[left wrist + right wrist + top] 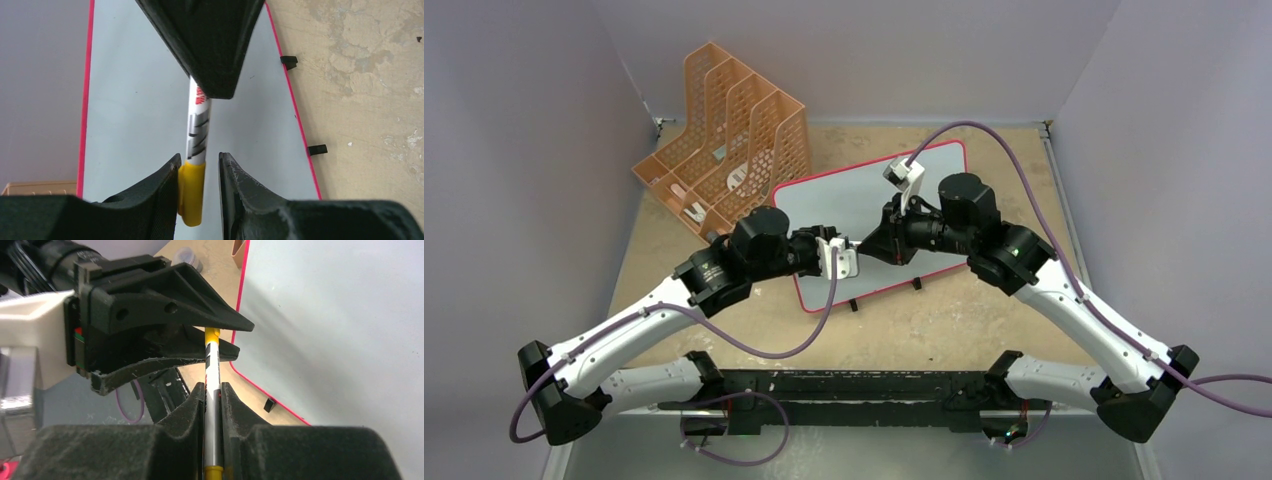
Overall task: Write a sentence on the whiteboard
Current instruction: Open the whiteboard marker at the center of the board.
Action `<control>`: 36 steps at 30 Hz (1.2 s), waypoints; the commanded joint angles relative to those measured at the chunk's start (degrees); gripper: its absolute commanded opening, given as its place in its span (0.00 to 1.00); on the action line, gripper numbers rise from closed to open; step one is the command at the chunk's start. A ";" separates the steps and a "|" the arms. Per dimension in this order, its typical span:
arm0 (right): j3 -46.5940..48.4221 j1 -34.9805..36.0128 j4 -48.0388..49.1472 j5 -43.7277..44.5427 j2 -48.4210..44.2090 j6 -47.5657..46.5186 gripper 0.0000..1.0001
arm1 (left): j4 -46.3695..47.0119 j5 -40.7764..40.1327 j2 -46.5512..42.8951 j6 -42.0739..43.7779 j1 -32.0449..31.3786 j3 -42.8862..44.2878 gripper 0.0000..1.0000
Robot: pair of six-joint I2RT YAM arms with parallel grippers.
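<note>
The whiteboard point(854, 195) point(135, 100) point(340, 315), pale with a red-pink frame, lies on the table under both grippers; no sentence shows on its visible surface. My right gripper point(874, 243) point(213, 387) is shut on the white barrel of a marker point(212, 365) point(197, 125). The marker's yellow cap point(191, 192) points into my left gripper point(854, 260) point(199, 159). The left jaws stand narrowly open around the cap: one finger touches it, and a slim gap remains at the other. The two grippers meet tip to tip above the board's near-left part.
An orange perforated file rack point(724, 130) stands at the back left, beside the board's corner. Two small black feet point(288, 61) point(317, 149) stick out from the board's near edge. Purple cables point(764, 345) loop from both wrists. Grey walls close in left, right and back.
</note>
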 commanded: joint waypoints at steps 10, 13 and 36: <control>-0.23 -0.13 5.01 3.66 -0.65 12.86 0.00 | 22.98 -4.12 -6.80 3.34 -0.21 -11.95 0.31; -0.48 -0.10 5.61 4.67 -0.91 15.00 0.00 | 26.57 -4.59 -7.32 4.64 -0.21 -13.35 0.31; 1.17 -0.18 3.70 6.98 -1.88 16.25 0.00 | 35.37 -16.12 -5.61 12.50 -0.37 -17.16 0.00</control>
